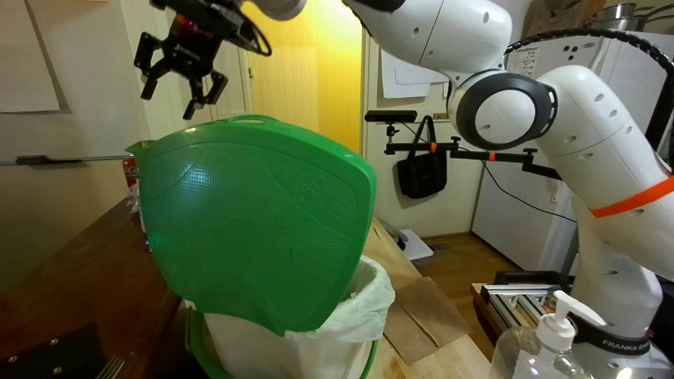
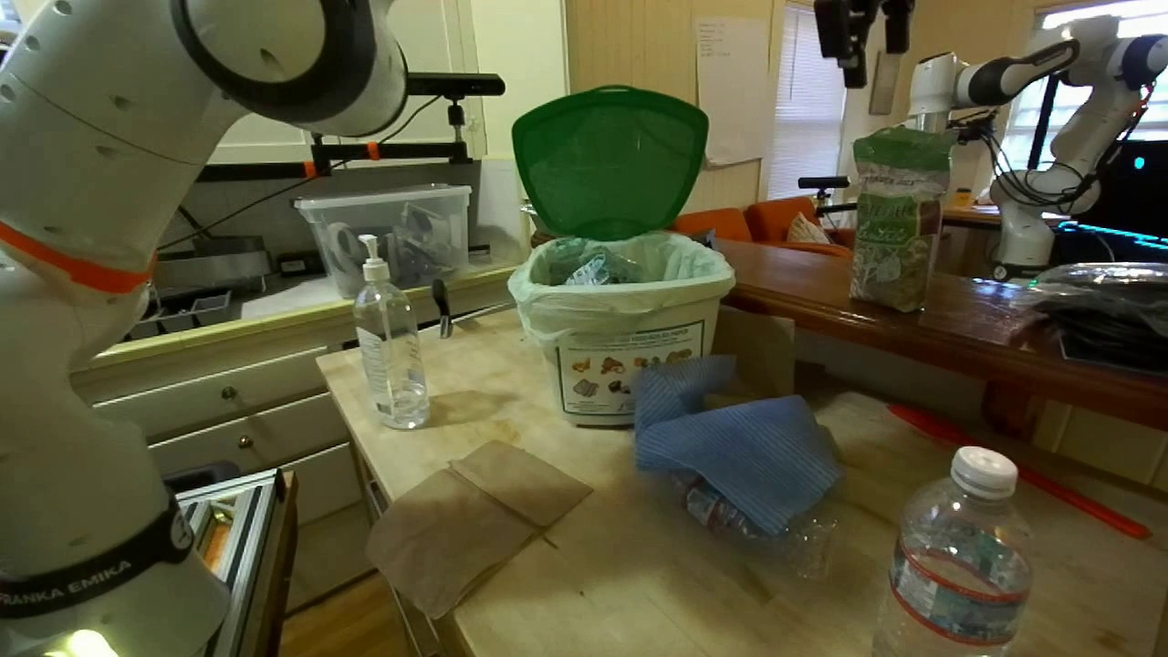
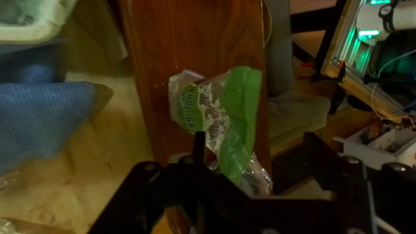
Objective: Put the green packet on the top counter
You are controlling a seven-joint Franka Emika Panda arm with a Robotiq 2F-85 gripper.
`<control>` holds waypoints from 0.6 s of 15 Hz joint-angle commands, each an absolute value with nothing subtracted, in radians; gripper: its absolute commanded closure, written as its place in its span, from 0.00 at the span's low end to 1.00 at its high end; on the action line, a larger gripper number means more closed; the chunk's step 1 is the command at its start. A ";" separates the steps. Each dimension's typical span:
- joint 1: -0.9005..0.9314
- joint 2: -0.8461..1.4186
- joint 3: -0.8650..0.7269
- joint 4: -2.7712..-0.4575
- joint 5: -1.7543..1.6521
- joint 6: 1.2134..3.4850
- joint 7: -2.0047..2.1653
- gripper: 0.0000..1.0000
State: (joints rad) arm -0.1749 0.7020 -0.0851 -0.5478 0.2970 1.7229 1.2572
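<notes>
In an exterior view my arm stood on the right, its base low, bent at a round-capped joint and extended left to my wrist. My black gripper hung high there, pointing down, slightly tilted, its two fingers spread wide apart.

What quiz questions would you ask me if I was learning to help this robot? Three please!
1. True or false: the gripper is holding the green packet.
2. Which of these stands on the top counter? A) blue cloth B) pump bottle C) green packet
3. Fill the gap: the raised lid of the bin is coloured ...

Key: 1. False: the gripper is open, above the packet. 2. C. 3. Green.
</notes>
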 commanded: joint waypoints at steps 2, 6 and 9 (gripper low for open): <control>-0.298 0.547 -0.029 -0.606 0.375 1.462 1.006 0.00; -0.372 0.455 -0.057 -0.645 0.327 1.193 0.820 0.00; -0.379 0.481 -0.064 -0.587 0.327 1.183 0.850 0.00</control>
